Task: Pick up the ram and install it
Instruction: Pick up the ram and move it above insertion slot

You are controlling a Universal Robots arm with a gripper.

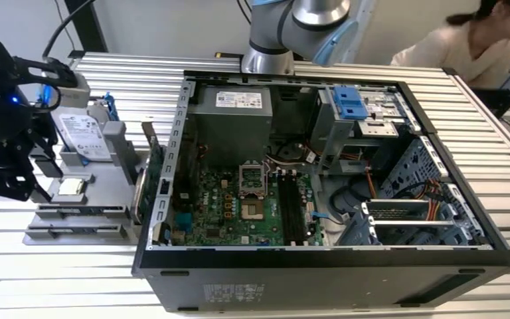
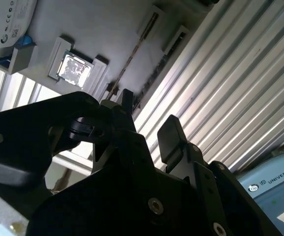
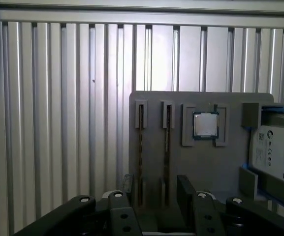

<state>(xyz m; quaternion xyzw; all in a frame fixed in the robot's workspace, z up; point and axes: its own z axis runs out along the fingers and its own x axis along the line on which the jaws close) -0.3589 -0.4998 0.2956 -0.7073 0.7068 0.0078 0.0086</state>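
Observation:
Two rams stand on edge in slots of a grey fixture (image 3: 220, 172). In the first wrist view they are thin dark strips, one ram (image 3: 141, 147) beside the second ram (image 3: 167, 147). In the second wrist view a ram's edge (image 2: 131, 55) runs past my fingertips. My black gripper (image 3: 156, 196) hangs open above the fixture, apart from both sticks and holding nothing. In the exterior view the gripper (image 1: 14, 189) is at the exterior view's left, over the fixture's end near the ram slots (image 1: 76, 212). The motherboard's black slots (image 1: 291, 207) lie inside the open computer case (image 1: 432, 252).
The fixture also holds a silver processor (image 3: 205, 124) and a hard drive (image 3: 279, 152) in a blue frame. A green expansion card (image 1: 153, 179) stands upright between fixture and case. The table (image 1: 60, 279) is ribbed aluminium. A person (image 1: 467, 46) leans in at the back right.

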